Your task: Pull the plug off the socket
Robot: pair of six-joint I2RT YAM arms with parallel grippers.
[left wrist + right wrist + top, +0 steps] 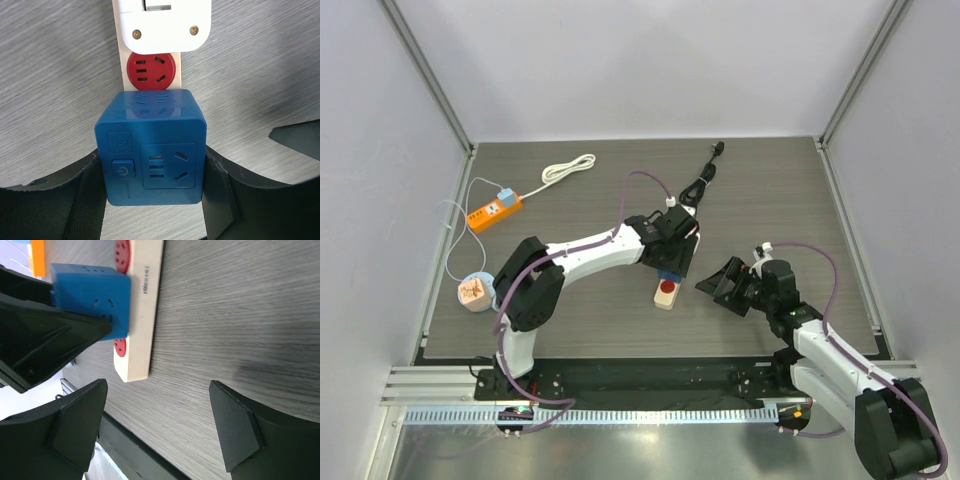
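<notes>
My left claw is clamped on both sides of the blue cube plug, which shows 1 power button and 1 slotted face. It sits in the cream socket strip, beside a red outlet. My right claw gapes wide, holding nothing.

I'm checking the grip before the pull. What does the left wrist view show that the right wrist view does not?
Only left wrist: the face of the blue cube plug that carries its button, and a white block with two screws further along.
Only right wrist: most of the right claw, open and empty over the table, plus the end and side of the cream strip.
Both: the blue cube plug seated on the cream strip, with the left claw closed against its sides.
</notes>
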